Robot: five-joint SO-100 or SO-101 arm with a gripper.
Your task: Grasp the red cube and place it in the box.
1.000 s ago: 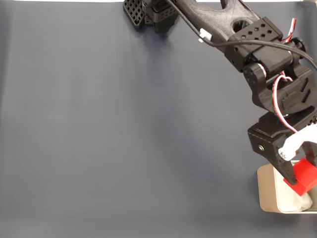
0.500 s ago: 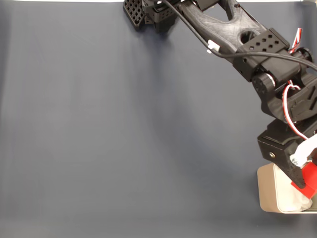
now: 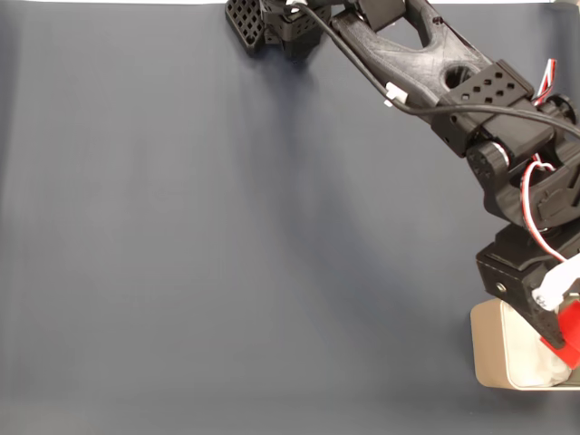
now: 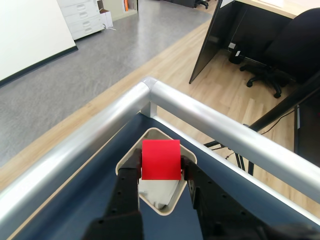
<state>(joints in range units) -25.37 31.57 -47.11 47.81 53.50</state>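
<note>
Pincer [image 4: 161,172] clamped on the red cube [image 4: 160,159], one black finger [image 4: 129,176] against each side, low in the middle of the wrist view. Directly beneath sits the box [image 4: 187,154], its white lining showing under the cube. In the fixed view, cube [image 3: 569,330] and box [image 3: 487,349] sit at the lower right of the dark blue surface [image 3: 227,245].

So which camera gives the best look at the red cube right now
The wrist view: the red cube sits centered, one full face visible, clamped between the jaws above the box. The fixed view shows just a red sliver at the right edge, partly hidden by the gripper.
</note>
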